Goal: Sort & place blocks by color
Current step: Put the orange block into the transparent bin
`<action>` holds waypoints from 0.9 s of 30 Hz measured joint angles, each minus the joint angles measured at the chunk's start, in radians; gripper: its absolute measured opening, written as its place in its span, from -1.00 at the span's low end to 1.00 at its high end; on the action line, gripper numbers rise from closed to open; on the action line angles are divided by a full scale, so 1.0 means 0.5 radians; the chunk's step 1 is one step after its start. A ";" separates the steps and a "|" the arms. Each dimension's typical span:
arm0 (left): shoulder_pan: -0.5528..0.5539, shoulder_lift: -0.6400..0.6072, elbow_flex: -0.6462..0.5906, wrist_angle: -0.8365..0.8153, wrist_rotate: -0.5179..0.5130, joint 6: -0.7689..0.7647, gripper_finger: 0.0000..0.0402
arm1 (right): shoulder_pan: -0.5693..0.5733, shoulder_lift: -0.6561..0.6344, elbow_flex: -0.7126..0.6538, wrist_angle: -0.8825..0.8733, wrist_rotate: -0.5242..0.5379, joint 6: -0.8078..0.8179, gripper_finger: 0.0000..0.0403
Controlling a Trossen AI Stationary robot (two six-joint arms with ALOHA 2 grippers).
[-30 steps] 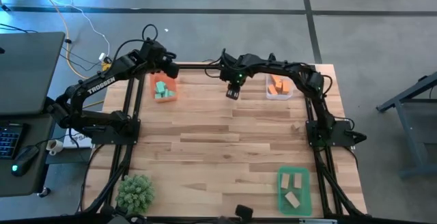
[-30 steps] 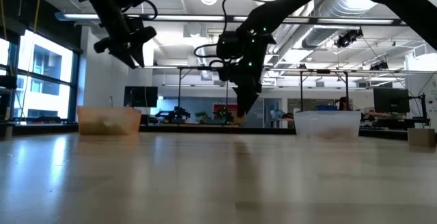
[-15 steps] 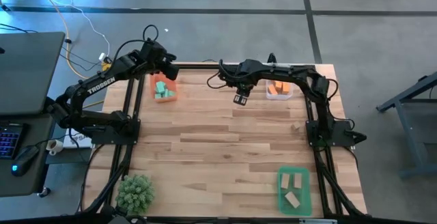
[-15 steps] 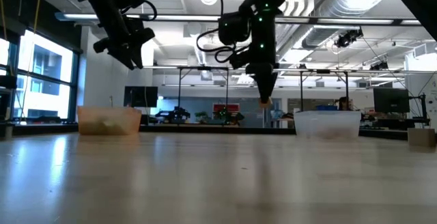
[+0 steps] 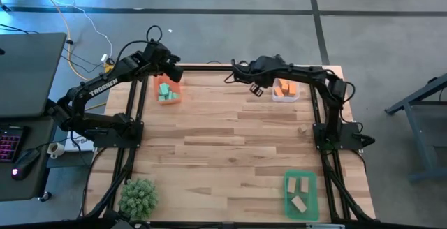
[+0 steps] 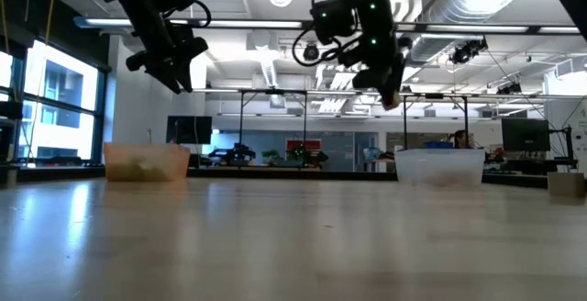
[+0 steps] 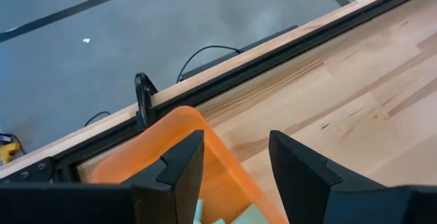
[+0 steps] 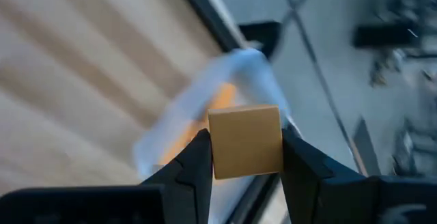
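My right gripper hangs over the far part of the table, just left of the clear tray, and is shut on a small orange-tan block. Orange blocks lie in that clear tray. In the low view the right gripper is well above the tabletop. My left gripper is open and waits above the orange tray, which holds teal blocks. Tan blocks lie in the green tray at the near right. My right gripper pinches the orange-tan block between its two fingers, one on each of two opposite side faces; the front face shows between them. The block is lifted clear of the table, and the fingers point slanting downward.
A spiky green plant stands at the near left corner. A small tan piece lies on the table by the right arm's base. The middle of the wooden table is bare. A black rail runs along the far edge.
My right gripper has risen from near the tabletop and moved toward the table's right, toward the clear tray, carrying the block with it, lifted clear. It has tipped from pointing straight down to slanting.
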 joint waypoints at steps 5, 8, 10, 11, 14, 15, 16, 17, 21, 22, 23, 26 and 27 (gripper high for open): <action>0.000 0.000 0.000 0.000 -0.001 0.015 -0.23 | 0.000 -0.028 0.000 -0.223 0.245 0.427 -0.47; 0.000 0.000 0.000 0.001 -0.001 0.015 -0.23 | -0.018 -0.059 -0.061 -0.177 0.281 0.480 -0.47; 0.000 0.000 0.000 0.001 -0.003 0.015 -0.23 | -0.038 -0.069 -0.148 -0.208 0.294 0.567 -0.47; 0.000 0.000 0.000 0.001 -0.002 0.015 -0.23 | -0.054 -0.076 -0.221 -0.208 0.291 0.585 -0.47; 0.000 0.000 0.000 0.001 -0.002 0.015 -0.23 | -0.101 -0.149 -0.482 -0.124 0.235 0.571 -0.47; 0.000 0.000 0.000 0.001 -0.004 0.015 -0.23 | -0.117 -0.183 -0.565 -0.086 0.205 0.573 -0.47; 0.000 0.000 -0.001 0.002 -0.004 0.015 -0.23 | -0.133 -0.213 -0.652 -0.049 0.160 0.578 -0.47; 0.000 0.000 0.000 0.002 -0.005 0.015 -0.23 | -0.147 -0.241 -0.733 -0.003 0.127 0.588 -0.47; 0.000 0.000 0.000 0.002 -0.005 0.015 -0.23 | -0.231 -0.419 -1.013 0.270 0.035 0.612 -0.47; 0.000 0.000 0.000 0.002 -0.005 0.015 -0.23 | -0.258 -0.463 -1.080 0.360 -0.002 0.608 -0.47; 0.000 0.000 0.000 0.002 -0.005 0.015 -0.23 | -0.285 -0.508 -1.140 0.453 -0.047 0.598 -0.47; 0.000 0.000 0.000 0.003 -0.005 0.015 -0.23 | -0.365 -0.650 -1.286 0.728 -0.168 0.560 -0.47; 0.000 0.000 0.000 0.002 -0.005 0.015 -0.23 | -0.391 -0.690 -1.326 0.818 -0.220 0.544 -0.47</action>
